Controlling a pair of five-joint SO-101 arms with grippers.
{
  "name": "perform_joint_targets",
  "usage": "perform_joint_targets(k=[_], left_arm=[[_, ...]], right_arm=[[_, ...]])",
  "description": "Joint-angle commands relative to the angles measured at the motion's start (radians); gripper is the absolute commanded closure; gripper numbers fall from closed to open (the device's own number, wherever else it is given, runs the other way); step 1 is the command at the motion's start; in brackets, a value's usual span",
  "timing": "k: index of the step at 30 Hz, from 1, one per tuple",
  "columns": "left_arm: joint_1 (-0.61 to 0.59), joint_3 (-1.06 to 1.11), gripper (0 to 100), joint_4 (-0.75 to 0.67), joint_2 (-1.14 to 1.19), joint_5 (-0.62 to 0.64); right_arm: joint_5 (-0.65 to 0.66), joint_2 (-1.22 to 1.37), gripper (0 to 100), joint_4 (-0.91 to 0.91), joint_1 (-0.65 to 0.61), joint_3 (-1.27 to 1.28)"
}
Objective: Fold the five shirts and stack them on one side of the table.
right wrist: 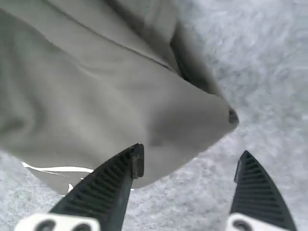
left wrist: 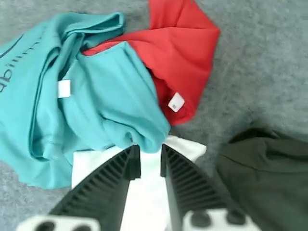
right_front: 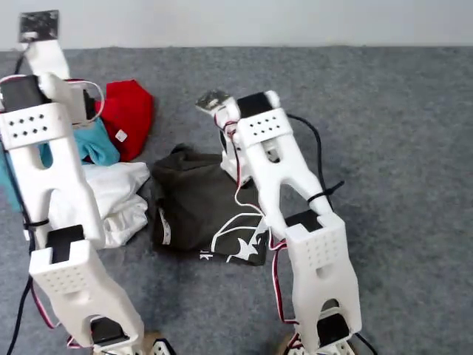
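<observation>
Right jaws wide over dark shirt (right wrist: 86, 91), left jaws barely parted

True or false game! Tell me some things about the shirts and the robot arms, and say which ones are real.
1. The red shirt lies right beside the teal shirt. True.
2. The dark shirt is stacked on top of the white shirt. False: it lies next to the white one, on the grey table.
3. The right end effector is open. True.
4. The right end effector holds the red shirt. False: it holds nothing and is above the dark shirt's edge.
5. Every shirt is neatly folded. False: the red and teal ones are crumpled.
</observation>
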Motion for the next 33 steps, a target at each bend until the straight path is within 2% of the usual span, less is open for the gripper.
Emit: perform_joint_targets(k=[1,11,17,23,27,33], left_arm=[[0.021,0.004,91,0.011,-0.049,0.005],[0.020,0.004,91,0.015,-0.049,0.005],[0.018,0.005,91,0.017,-0.048,0.005],[0.017,0.005,91,0.017,-0.048,0.005],[0.014,0.005,91,0.017,-0.048,0.005],[0.018,0.005,91,0.017,-0.048,0.005]], right_arm=[[-0.035,0.025,69.3,0.035,-0.005,-0.038],[-0.040,0.208,70.1,-0.096,-0.024,-0.041],[-0.032,0.249,88.1,-0.113,-0.022,-0.041],[0.051,0.243,99.2,-0.111,-0.002,-0.041],[0.052,0.240,98.9,-0.114,0.054,-0.043],[0.046,0.239,98.9,-0.143,0.213,-0.043]])
